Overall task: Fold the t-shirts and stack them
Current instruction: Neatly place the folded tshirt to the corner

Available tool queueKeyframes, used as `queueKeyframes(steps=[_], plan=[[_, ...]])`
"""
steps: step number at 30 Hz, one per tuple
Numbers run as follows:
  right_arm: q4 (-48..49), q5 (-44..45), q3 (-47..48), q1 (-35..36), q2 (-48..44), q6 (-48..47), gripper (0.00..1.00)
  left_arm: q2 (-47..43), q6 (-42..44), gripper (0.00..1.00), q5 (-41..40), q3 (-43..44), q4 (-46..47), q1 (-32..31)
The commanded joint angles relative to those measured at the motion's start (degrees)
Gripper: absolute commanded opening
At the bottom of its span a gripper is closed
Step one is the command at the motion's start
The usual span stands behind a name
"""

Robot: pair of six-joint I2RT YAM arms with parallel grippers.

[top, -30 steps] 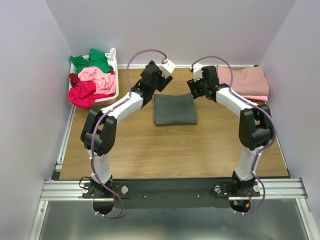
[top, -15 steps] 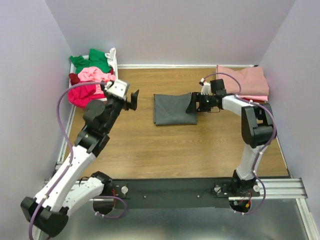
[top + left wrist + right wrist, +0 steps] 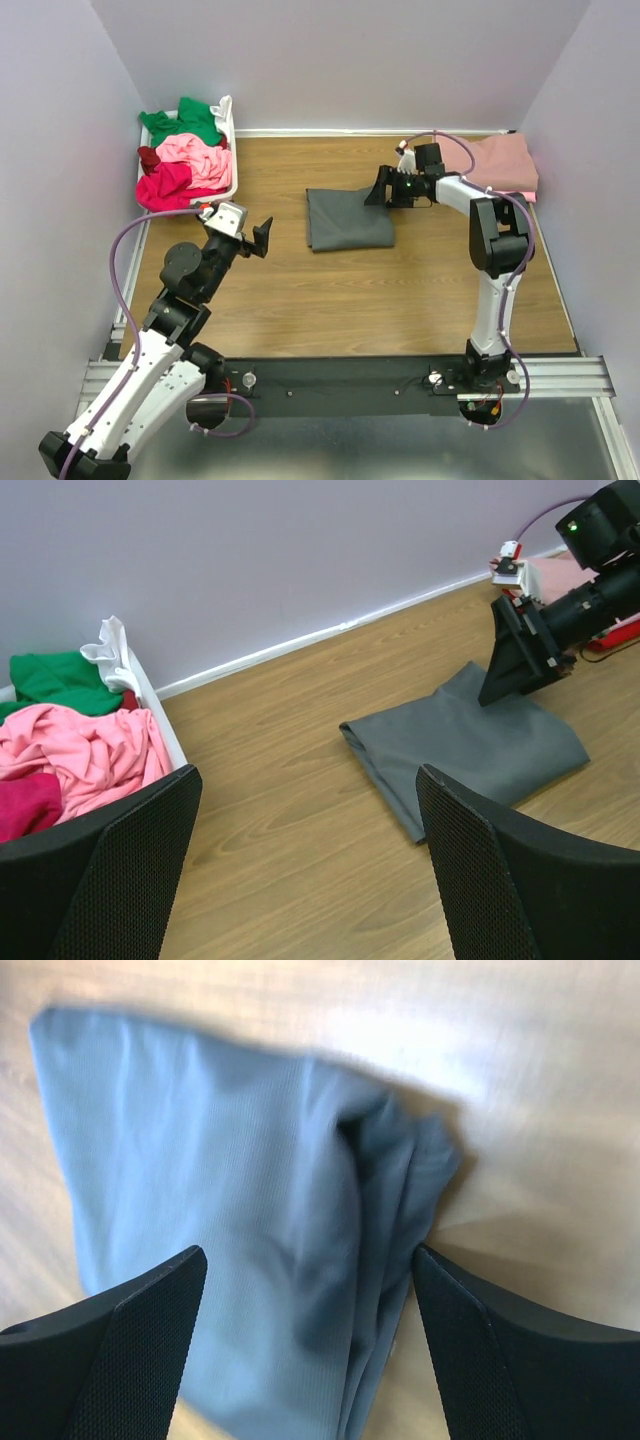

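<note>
A dark grey t-shirt (image 3: 348, 220) lies folded in a rectangle at the table's middle. It also shows in the left wrist view (image 3: 470, 742) and the right wrist view (image 3: 230, 1200). My right gripper (image 3: 380, 190) is open at the shirt's far right corner, with its jaws (image 3: 310, 1350) spread either side of the bunched edge folds. My left gripper (image 3: 262, 238) is open and empty above bare wood left of the shirt (image 3: 310, 880). A dusty rose t-shirt (image 3: 505, 160) lies folded at the back right.
A white basket (image 3: 233, 172) at the back left holds green (image 3: 185, 120), light pink (image 3: 195, 155), magenta (image 3: 165, 188) and maroon (image 3: 148, 157) shirts. It shows in the left wrist view (image 3: 160, 725). Purple walls close in the table.
My left arm has pulled back from the grey shirt toward the near left. My right gripper has moved down at the shirt's far right corner.
</note>
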Motion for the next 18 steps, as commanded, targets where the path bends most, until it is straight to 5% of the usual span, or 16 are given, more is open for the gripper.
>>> queueKeyframes(steps=[1,10,18], plan=[[-1.9,6.5,4.2,0.0,6.6,0.7,0.90,0.1,-0.3,0.95,0.4,-0.3,2.4,0.2],[-3.0,11.1,7.6,0.0,10.4,-0.3,0.90,0.4,0.0,0.95,2.4,-0.9,3.5,0.3],[-5.4,4.7,5.8,3.2,11.8,-0.2,0.82,0.3,0.2,0.95,3.3,-1.0,3.6,0.3]])
